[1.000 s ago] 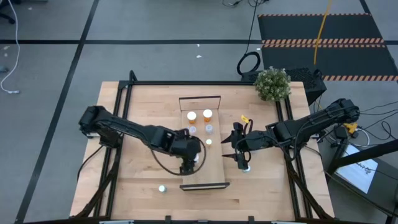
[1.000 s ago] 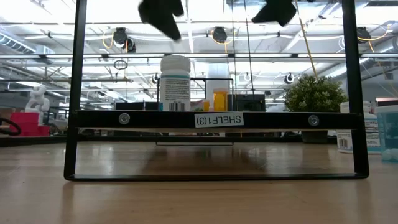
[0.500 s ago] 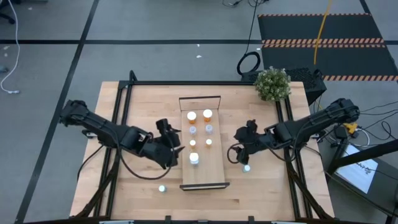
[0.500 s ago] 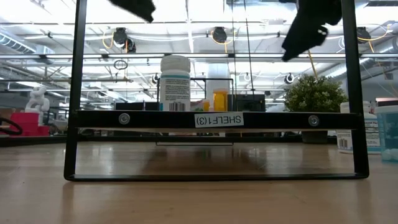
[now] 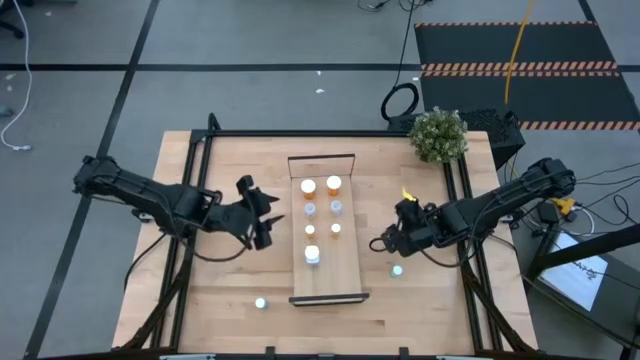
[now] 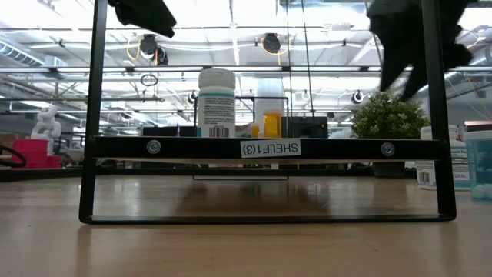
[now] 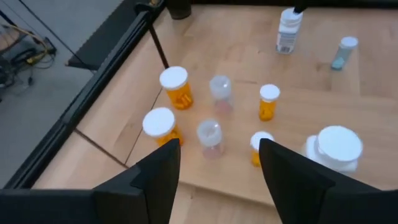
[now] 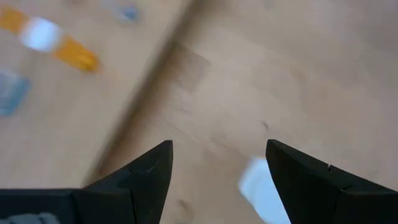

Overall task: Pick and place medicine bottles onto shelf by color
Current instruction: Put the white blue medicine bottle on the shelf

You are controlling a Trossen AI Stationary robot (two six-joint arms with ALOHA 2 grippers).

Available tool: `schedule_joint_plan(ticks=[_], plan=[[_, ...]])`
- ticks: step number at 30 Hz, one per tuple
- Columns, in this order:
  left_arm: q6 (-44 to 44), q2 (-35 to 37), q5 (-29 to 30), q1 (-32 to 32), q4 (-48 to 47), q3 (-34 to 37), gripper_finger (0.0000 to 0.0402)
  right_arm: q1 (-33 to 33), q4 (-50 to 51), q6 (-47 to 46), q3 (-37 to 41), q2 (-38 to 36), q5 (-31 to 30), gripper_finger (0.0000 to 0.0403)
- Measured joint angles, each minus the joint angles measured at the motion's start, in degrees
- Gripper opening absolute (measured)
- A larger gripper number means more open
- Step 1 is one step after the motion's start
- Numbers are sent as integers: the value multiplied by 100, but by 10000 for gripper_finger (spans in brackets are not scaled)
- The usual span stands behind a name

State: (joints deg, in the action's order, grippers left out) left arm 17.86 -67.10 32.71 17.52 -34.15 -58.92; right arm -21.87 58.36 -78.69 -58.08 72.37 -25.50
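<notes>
Seven bottles stand on the shelf: orange, pale, one white bottle. Three loose ones remain on the table: two beside the right gripper, another near the front edge.

Left gripper: fingers apart, empty. Right: fingers apart, empty.

Likely light, rigid, slick plastic, tippy. Grip mid-body, below the cap.

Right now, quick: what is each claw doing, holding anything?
Left claw: open, empty, left of the shelf.
Right claw: open, empty, right of the shelf.
</notes>
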Motion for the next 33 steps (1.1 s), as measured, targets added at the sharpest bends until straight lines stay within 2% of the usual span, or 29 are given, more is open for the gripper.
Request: schedule_joint_plan(ticks=[3,7,13,19,28,33], plan=[[49,102,-53,6,-112,0,214,-26,464,-594,2,16,443,251],[60,80,-82,83,-176,7,216,-39,612,-898,1,104,765,258],[64,27,-98,146,-216,7,216,-37,852,-1141,0,382,792,294],[62,30,-98,153,-215,7,216,-37,1238,-1547,0,567,1064,322],[27,29,-99,153,-212,7,216,-32,1097,-1793,41,716,949,324],[29,29,-106,153,-211,7,216,-22,720,-2007,439,723,940,324]])
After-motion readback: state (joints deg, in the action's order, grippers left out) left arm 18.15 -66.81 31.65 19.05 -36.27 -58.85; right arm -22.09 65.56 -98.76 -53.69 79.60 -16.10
